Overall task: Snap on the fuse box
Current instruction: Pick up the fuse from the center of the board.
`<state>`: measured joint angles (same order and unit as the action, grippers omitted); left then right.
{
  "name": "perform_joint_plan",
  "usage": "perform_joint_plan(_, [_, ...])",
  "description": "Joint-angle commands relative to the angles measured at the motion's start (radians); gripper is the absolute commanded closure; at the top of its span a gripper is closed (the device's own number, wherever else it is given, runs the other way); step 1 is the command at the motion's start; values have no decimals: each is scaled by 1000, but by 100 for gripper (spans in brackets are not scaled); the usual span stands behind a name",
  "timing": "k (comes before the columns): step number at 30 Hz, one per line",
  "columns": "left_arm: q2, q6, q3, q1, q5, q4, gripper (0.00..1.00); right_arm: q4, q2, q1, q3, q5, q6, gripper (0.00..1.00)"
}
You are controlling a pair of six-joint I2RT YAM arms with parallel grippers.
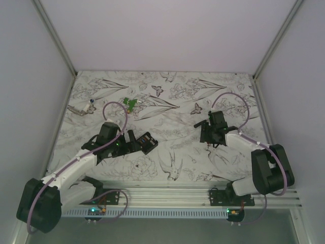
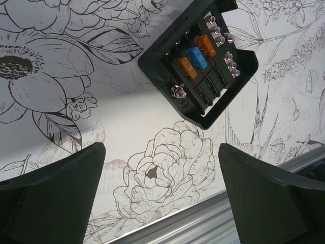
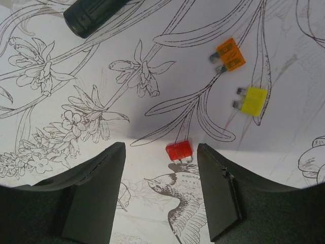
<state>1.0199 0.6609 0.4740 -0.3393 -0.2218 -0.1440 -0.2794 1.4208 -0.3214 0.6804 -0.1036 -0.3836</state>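
Observation:
The fuse box (image 1: pixel 148 143), a small black square box, lies open on the floral mat just right of my left gripper (image 1: pixel 134 144). In the left wrist view the fuse box (image 2: pixel 200 61) shows two orange fuses and a blue one inside, with metal screws. It lies ahead of my left gripper (image 2: pixel 162 170), which is open, empty and apart from the box. My right gripper (image 1: pixel 209 137) is open over the mat. In the right wrist view a loose red fuse (image 3: pixel 179 151) lies flat just ahead of the right gripper (image 3: pixel 161 175), nearer the right finger and untouched.
A loose orange fuse (image 3: pixel 228 54) and a yellow fuse (image 3: pixel 252 100) lie on the mat beyond the red one. A thin black stick tool (image 3: pixel 96 15) lies at the upper left, also seen from above (image 1: pixel 200 123). A green plastic piece (image 1: pixel 131 104) and a small metal tool (image 1: pixel 81 109) lie farther back.

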Motion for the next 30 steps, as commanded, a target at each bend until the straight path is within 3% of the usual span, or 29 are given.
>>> perform_joint_plan(1, [-14, -15, 6, -1, -23, -26, 0, 14, 12, 13, 41, 58, 25, 35])
perform_joint_plan(19, [-32, -13, 3, -6, -39, -26, 0, -112, 25, 3, 31, 78, 50, 45])
perform_joint_plan(30, [-30, -8, 4, -13, -44, -26, 0, -133, 38, -47, 38, 95, 43, 45])
